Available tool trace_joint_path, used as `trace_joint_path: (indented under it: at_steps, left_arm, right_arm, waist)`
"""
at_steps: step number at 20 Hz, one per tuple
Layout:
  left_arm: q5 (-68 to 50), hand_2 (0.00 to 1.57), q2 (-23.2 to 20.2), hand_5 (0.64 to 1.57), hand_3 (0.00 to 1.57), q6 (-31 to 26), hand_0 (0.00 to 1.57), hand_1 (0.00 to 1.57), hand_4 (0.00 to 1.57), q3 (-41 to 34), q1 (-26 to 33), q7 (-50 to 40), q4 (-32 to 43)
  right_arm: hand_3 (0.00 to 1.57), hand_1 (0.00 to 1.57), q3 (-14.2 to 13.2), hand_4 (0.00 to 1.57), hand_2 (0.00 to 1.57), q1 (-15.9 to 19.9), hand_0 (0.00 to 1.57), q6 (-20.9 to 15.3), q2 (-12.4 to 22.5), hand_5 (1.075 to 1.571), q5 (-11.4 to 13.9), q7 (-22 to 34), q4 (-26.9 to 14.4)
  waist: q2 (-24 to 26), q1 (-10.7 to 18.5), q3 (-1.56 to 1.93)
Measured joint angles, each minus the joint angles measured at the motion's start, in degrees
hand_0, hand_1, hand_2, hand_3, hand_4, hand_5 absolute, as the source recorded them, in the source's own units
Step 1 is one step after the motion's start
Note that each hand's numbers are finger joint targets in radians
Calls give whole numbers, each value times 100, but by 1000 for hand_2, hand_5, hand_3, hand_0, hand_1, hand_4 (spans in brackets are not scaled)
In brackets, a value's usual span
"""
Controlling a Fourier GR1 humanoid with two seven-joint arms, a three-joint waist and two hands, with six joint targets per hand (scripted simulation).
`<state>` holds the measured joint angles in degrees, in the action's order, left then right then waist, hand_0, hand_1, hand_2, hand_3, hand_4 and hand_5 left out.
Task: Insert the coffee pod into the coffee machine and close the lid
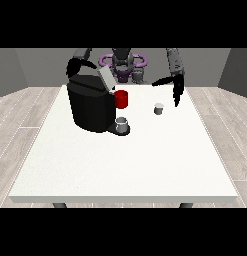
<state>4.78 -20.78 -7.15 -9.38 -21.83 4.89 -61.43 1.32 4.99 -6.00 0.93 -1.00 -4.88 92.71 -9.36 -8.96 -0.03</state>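
A black coffee machine (89, 106) stands on the white table (125, 160) at the left, its grey lid (106, 77) tilted up and open. A small grey cup (122, 125) sits on its drip base. The machine's red pod holder sticks out from its right side. The small white-grey coffee pod (158, 108) rests on the table further right. The hand at the view's right (176, 89) hangs above and right of the pod with straight fingers spread, apart from it. The hand at the view's left (73, 66) sits behind the machine's top, holding nothing I can see.
The robot's torso (123, 64) is behind the table's far edge. Wooden floor surrounds the table. The table's wide front half lies between the machine and the near edge (125, 199).
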Motion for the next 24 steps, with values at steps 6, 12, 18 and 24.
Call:
trace_joint_path:
  at_steps: [6, 12, 18, 24]
  left_arm:
    - [393, 0, -24, 1571, 0, 76, 0, 0, 0, 138, -355, 69, 668]
    - [863, 529, 22, 1571, 222, 175, 223, 223, 0, 414, -598, 101, 1041]
    - [1219, 738, 36, 1571, 477, 412, 615, 615, 0, 453, -772, 238, 1588]
    - [1678, 692, -161, 1571, 440, 480, 536, 536, 0, 613, -921, 384, 2000]
  right_arm:
    - [0, 0, -126, 393, 0, 285, 0, -101, 39, 1571, 27, 157, -277]
    - [0, 0, -228, 428, 0, 488, 0, -209, 73, 1571, 94, 235, -674]
    - [0, 0, -182, 412, 0, 516, 0, -299, 43, 1571, 264, 99, -961]
    - [0, 0, -297, 432, 0, 726, 0, -249, 139, 1571, 201, 229, -1057]
  waist:
    - [-106, 72, 1]
    - [-115, 177, 2]
    - [-188, 155, 1]
    - [-234, 95, 2]
